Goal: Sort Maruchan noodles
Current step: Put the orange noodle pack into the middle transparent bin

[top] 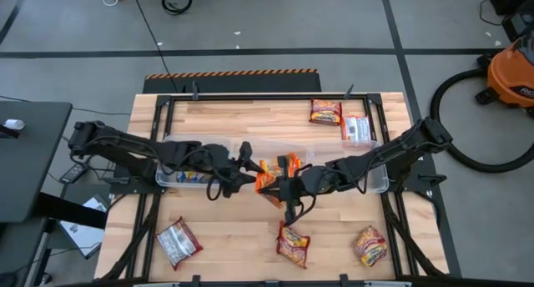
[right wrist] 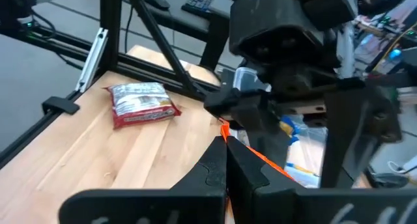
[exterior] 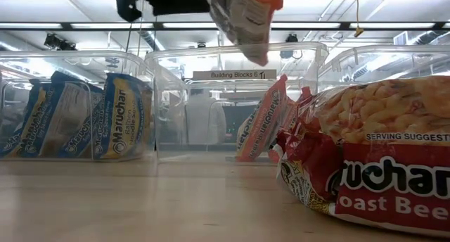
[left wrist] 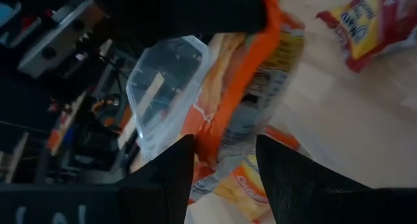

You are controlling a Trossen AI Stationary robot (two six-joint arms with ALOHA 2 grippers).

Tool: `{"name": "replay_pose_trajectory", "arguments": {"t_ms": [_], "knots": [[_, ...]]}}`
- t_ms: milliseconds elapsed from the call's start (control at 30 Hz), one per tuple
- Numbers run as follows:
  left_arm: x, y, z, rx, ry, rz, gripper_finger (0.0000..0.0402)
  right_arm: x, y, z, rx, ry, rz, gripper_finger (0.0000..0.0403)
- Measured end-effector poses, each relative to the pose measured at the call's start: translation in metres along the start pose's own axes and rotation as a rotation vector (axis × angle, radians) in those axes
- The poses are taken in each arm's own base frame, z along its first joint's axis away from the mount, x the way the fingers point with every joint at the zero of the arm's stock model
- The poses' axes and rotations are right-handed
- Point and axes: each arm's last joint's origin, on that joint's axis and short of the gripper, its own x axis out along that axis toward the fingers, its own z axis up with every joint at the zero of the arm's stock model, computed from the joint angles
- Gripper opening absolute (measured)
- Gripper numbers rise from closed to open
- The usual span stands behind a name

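Observation:
An orange Maruchan noodle packet (top: 269, 177) (left wrist: 254, 87) hangs in the air over the row of clear bins, at mid-table. My right gripper (top: 285, 178) (right wrist: 225, 149) comes in from the right and is shut on it. My left gripper (top: 250, 168) (left wrist: 225, 165) faces it from the left, open. Its two fingers stand on either side of the packet's lower end, and I cannot tell whether they touch it. In the low view the packet (exterior: 246, 17) hangs from a dark gripper at the top. My right gripper pinches one end of the orange packet (right wrist: 251, 155) between its two shut fingers. It reaches in nearly level from the table's right side. The packet is lifted clear of the table and hangs tilted below the fingers, its free end toward my left gripper.
The left bin (exterior: 70, 115) holds blue packets. The middle bin (exterior: 264, 119) has orange ones leaning inside. Loose packets lie near the front edge (top: 178, 241) (top: 293, 244) (top: 370, 245) and at the far right (top: 326, 112) (top: 357, 128). A roast-beef packet (exterior: 373, 157) fills the low view's right.

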Motion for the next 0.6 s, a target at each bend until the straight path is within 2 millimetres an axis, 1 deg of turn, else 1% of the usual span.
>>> {"name": "replay_pose_trajectory", "arguments": {"t_ms": [100, 300, 367, 467, 600], "knots": [[0.0045, 0.0018, 0.0005, 0.010, -0.016, 0.026, 0.0172, 0.0001, 0.0002, -0.0019, 0.014, 0.017, 0.012, 0.0005], [0.0040, 0.0020, 0.0015, 0.017, -0.022, 0.030, 0.0171, 0.0005, -0.0006, -0.0055, 0.042, 0.049, 0.021, 0.0007], [0.0039, 0.0009, 0.0026, 0.025, -0.024, 0.026, 0.0164, 0.0009, -0.0019, -0.0066, 0.041, 0.058, 0.019, 0.0007], [0.0074, -0.0028, 0.0021, 0.090, -0.016, 0.007, 0.0135, 0.0015, -0.0041, -0.0072, 0.043, 0.060, 0.012, 0.0008], [0.0073, -0.0032, 0.0018, 0.115, -0.013, 0.004, 0.0080, 0.0027, -0.0084, -0.0084, 0.046, 0.066, 0.000, 0.0008]]}}
